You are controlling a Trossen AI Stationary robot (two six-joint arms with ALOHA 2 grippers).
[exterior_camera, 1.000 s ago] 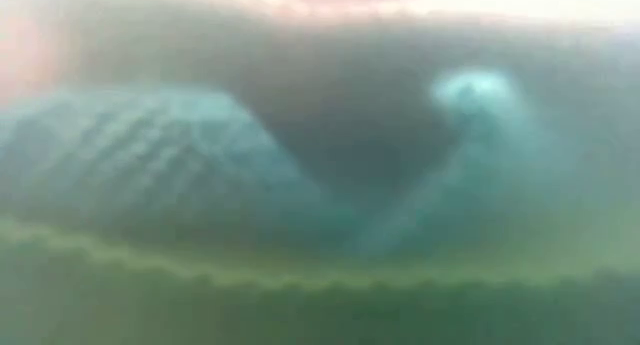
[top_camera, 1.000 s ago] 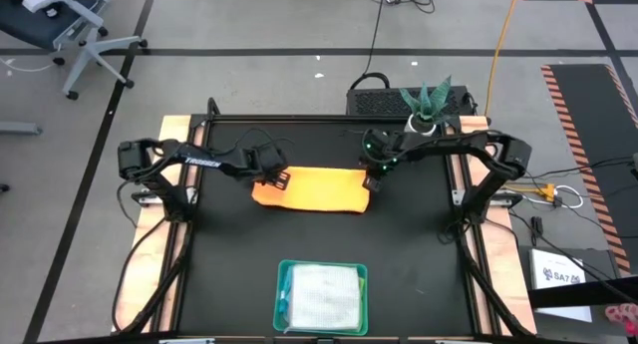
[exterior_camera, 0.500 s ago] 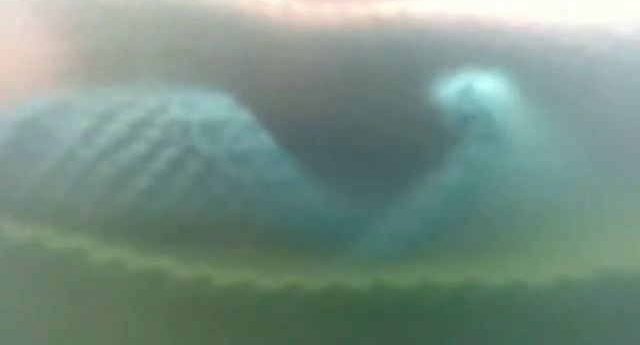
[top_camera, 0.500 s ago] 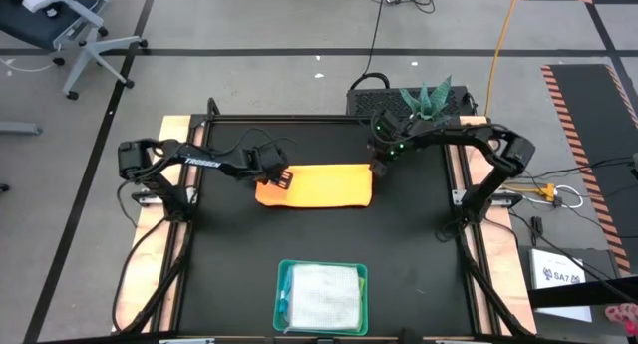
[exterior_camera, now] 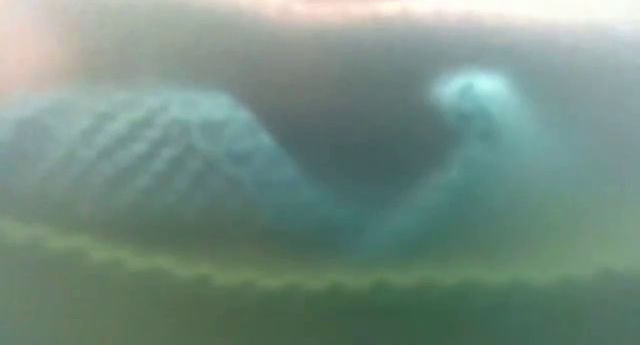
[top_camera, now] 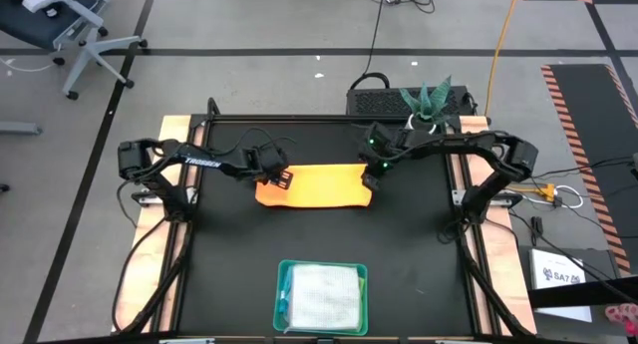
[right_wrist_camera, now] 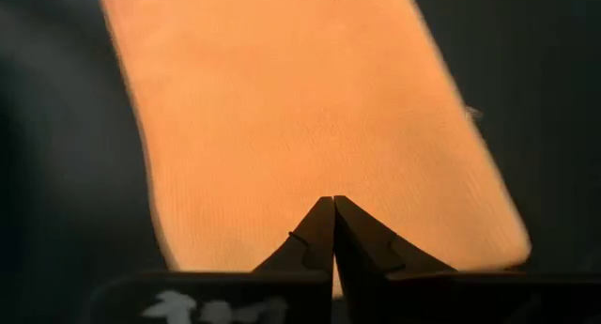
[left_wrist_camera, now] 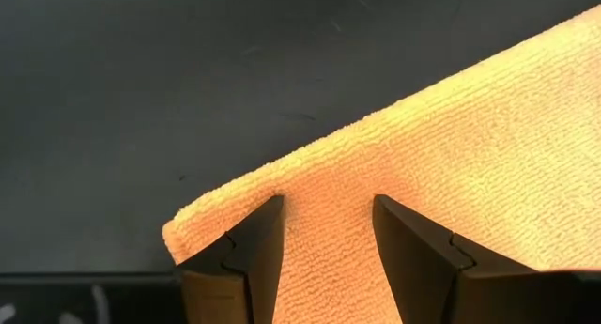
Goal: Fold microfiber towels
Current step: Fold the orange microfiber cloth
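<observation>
One yellow-orange towel [top_camera: 313,185] is laid flat as a folded strip on the black tabletop [top_camera: 319,239], far beyond the teal tray [top_camera: 284,314], which holds a pale grey-white towel [top_camera: 322,297] with a blue edge beside it. The left gripper [left_wrist_camera: 327,232] is set over the orange towel's left end, its jaws parted and resting on the pile with nothing pinched. The right gripper [right_wrist_camera: 333,232] is at the towel's right end, jaws fully closed; whether any cloth is caught between them cannot be told. If only the top layer is taken, the fold may be pulled open; if one end is lifted alone, the strip may be dragged askew. Grey floor with taped lines, a chair base, cables and a potted plant [top_camera: 427,102] are seen around the tabletop. The low view is blocked by blurred teal cloth.
</observation>
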